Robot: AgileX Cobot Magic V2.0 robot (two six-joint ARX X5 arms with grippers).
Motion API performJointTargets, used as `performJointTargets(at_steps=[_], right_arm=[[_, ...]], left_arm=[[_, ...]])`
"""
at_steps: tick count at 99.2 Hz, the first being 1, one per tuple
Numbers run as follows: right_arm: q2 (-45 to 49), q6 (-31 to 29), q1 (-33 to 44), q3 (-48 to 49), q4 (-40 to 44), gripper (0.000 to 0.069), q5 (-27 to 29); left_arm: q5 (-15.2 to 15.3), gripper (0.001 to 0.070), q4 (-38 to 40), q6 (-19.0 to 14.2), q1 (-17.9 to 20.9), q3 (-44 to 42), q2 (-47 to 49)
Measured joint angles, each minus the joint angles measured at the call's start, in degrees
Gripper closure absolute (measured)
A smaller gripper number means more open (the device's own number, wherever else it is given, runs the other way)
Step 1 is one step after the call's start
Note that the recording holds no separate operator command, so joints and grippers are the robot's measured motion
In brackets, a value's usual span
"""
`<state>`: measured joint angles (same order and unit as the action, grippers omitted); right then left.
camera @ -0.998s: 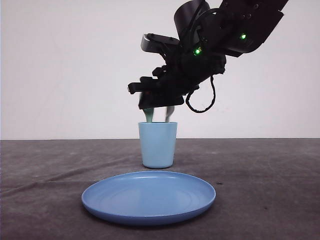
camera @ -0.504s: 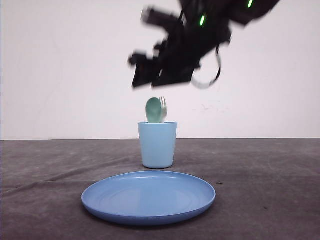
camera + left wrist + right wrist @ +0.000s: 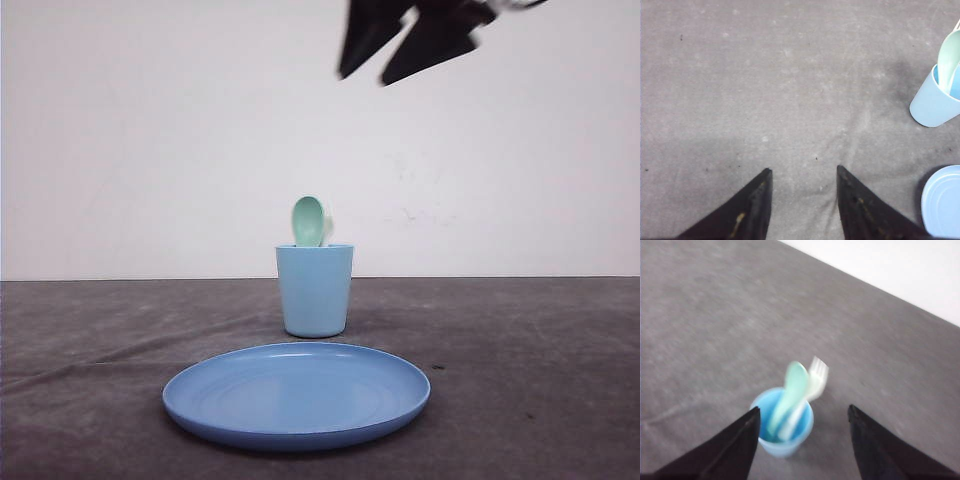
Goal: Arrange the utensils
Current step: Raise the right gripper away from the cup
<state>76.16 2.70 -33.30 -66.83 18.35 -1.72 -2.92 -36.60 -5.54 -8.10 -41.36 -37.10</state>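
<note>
The mint-green spoon (image 3: pixel 308 221) stands in the light blue cup (image 3: pixel 315 290), bowl upward, with the white fork (image 3: pixel 328 228) just behind it. From above, the spoon (image 3: pixel 790 390) and the fork (image 3: pixel 816 375) lean together inside the cup (image 3: pixel 782 427). My right gripper (image 3: pixel 804 410) is open and empty, high over the cup; its blurred dark fingers (image 3: pixel 410 35) show at the top of the front view. My left gripper (image 3: pixel 803 170) is open over bare table, with the cup (image 3: pixel 935 100) and spoon (image 3: pixel 948 57) off to one side.
A round blue plate (image 3: pixel 297 395) lies on the grey table (image 3: pixel 520 350) in front of the cup; its rim (image 3: pixel 942 202) also appears in the left wrist view. A white wall stands behind the table.
My right gripper has let go of the utensils and risen up and to the right, away from the cup. The spoon and fork now stand in the cup.
</note>
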Motion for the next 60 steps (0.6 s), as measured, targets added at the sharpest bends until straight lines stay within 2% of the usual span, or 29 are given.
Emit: performJointTargets(at_steps=[28, 49, 54, 60], right_arm=[[-2.8, -2.0, 4.6, 7.7, 2.0, 0.0344, -1.5], [-2.8, -3.9, 4.9, 15.6, -3.6, 0.034, -3.1], [-2.8, -4.1, 4.9, 17.1, -4.6, 0.0314, -3.3], [-2.6, -4.4, 4.9, 18.6, -5.9, 0.0234, -3.3]], left_arm=[[0.0, 0.048, 1.6, 0.0, 0.0, 0.0, 0.0], [0.0, 0.048, 1.6, 0.0, 0.0, 0.0, 0.0], [0.0, 0.048, 1.6, 0.0, 0.0, 0.0, 0.0], [0.0, 0.048, 1.6, 0.0, 0.0, 0.0, 0.0]])
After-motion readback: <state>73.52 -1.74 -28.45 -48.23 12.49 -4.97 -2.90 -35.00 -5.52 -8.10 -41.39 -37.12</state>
